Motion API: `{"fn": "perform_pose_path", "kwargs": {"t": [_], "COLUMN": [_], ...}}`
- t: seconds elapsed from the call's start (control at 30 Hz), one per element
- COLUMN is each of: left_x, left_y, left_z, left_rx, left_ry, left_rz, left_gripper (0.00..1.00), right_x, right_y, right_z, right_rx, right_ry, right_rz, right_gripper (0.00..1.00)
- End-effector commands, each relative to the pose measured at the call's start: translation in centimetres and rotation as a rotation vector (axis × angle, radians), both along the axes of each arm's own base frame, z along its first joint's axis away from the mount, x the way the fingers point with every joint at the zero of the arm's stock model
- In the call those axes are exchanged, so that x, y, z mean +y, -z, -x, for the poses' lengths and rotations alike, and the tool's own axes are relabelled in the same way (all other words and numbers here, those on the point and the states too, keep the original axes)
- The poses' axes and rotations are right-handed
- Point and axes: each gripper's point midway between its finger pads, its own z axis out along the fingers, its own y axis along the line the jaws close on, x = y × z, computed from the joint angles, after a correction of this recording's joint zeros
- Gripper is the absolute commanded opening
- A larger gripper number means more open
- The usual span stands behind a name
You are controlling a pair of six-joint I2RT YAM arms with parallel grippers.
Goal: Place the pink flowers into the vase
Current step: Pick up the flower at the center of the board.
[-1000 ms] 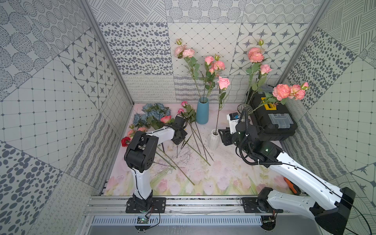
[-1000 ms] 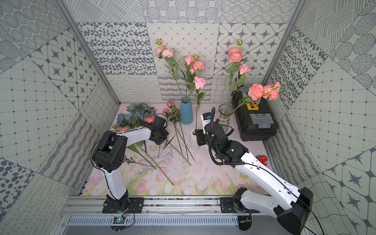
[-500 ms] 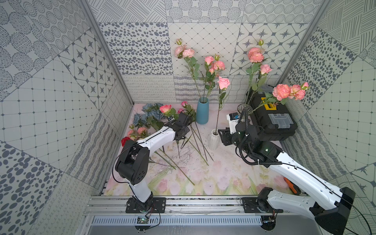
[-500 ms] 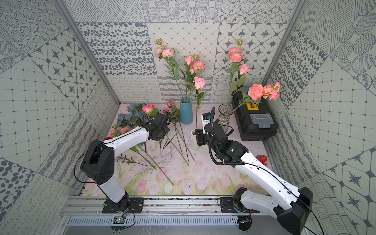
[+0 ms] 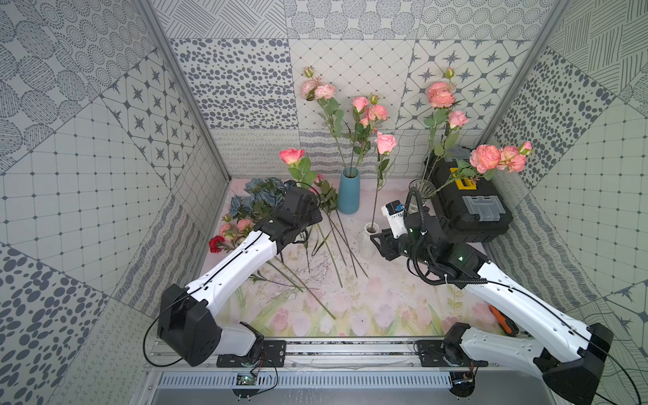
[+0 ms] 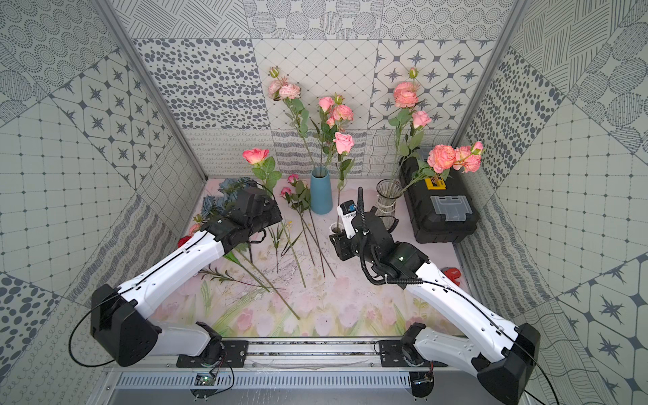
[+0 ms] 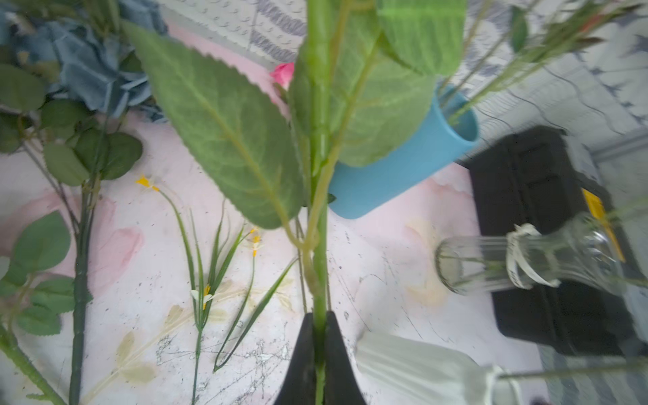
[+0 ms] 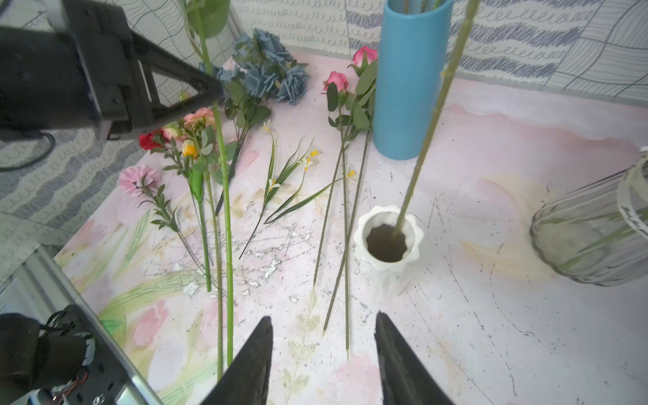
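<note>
The left gripper (image 7: 319, 350) is clamped on the stem of a pink flower (image 7: 319, 140); both top views hide its fingertips under the wrist. The bloom (image 5: 292, 155), cut off in the wrist view, stands raised near the blue vase (image 5: 349, 196). The right gripper (image 8: 323, 317) is parted and empty.

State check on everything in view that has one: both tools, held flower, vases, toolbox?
left tool: shut on the pink rose
pink rose: held upright
right tool: open, empty
blue vase: upright, holding pink flowers
white vase: upright, single stem inside
glass vase: upright, also holding pink flowers
toolbox: lid closed
</note>
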Motion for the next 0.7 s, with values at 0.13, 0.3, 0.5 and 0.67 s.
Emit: {"fn": "perform_pose_path", "kwargs": {"t": [0.13, 0.3, 0.5, 0.67], "left_x": [-3.7, -4.1, -5.1, -5.6], "left_y": [-8.2, -10.3, -11.4, -11.3], "left_z": [5.5, 7.1, 8.0, 8.0], "left_rx": [-0.201, -0.221, -0.227, -0.215], "left_ry": [0.508, 0.601, 0.682, 0.710], "left_rz": [0.238, 0.380, 0.449, 0.468], "left_gripper": [0.03, 0.02, 0.02, 0.03], "right_x": [4.0, 7.1, 9.7, 10.8], "right_y": [-6.1, -7.7, -8.6, -8.7], "right_z": [2.6, 2.0, 1.1, 0.4], "right_rx": [-0.034, -0.013, 0.002, 0.010], "right_ry": [-0.218, -0.283, -0.332, -0.347], "right_rz": [-0.216, -0.332, -0.399, -0.401], "right_gripper": [0.47, 0.47, 0.47, 0.47]}}
